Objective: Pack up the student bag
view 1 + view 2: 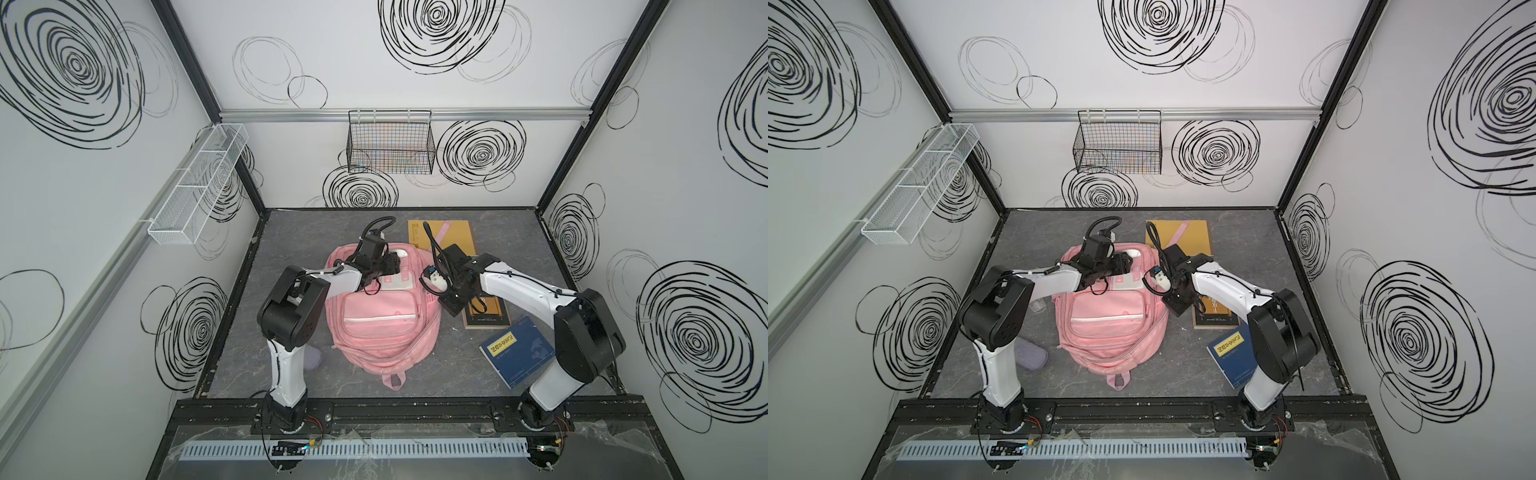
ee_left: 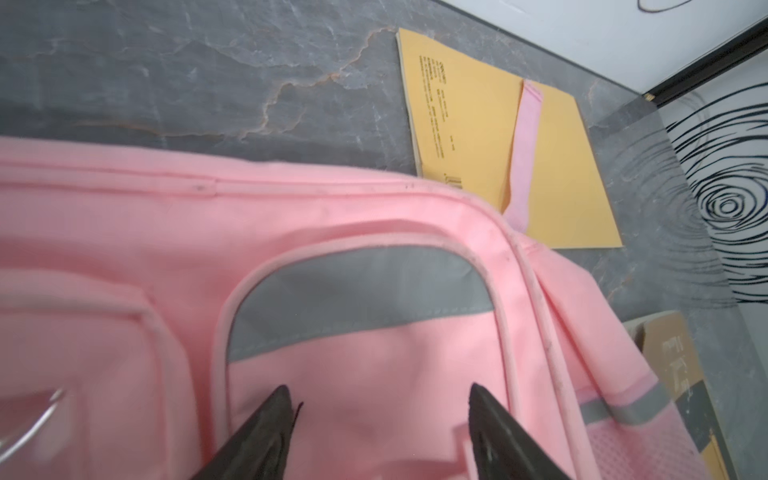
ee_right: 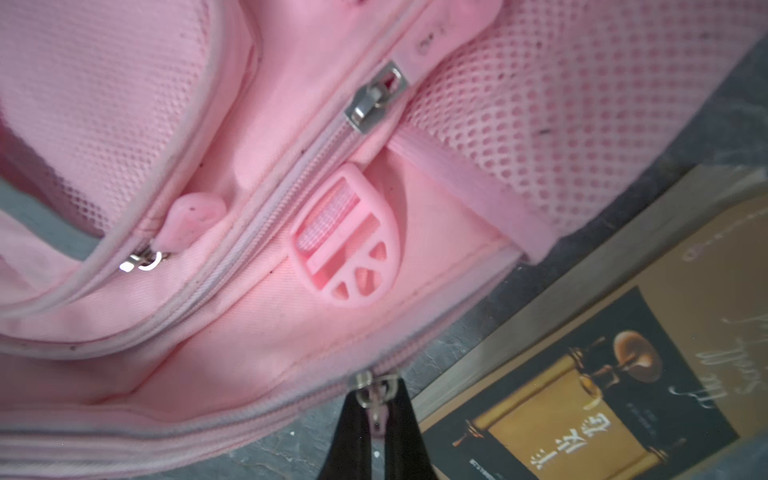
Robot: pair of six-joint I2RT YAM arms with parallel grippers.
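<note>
Right gripper [image 3: 378, 392] pinches a zipper pull [image 3: 376, 413] on the student bag [image 1: 380, 332], arm bent inward; left gripper [image 2: 378, 397] hangs wide apart, empty, over a grey-banded pocket [image 2: 361, 291].

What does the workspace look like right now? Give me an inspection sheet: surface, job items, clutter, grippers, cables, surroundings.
Surface: grey marbled tabletop; nothing amiss seen.
Job's things: student bag lies front up at centre; yellow book behind it, with a pink strap across it; dark book and blue book to its right.
Clutter: grey pouch, partly hidden by the left arm.
Grippers: left gripper open over the bag's upper front; right gripper shut on a zipper pull at the bag's side.
Cables: black wrist cables loop above both grippers; no snag seen.
Surroundings: black wire basket on the back wall; white mesh rack on the left wall.
</note>
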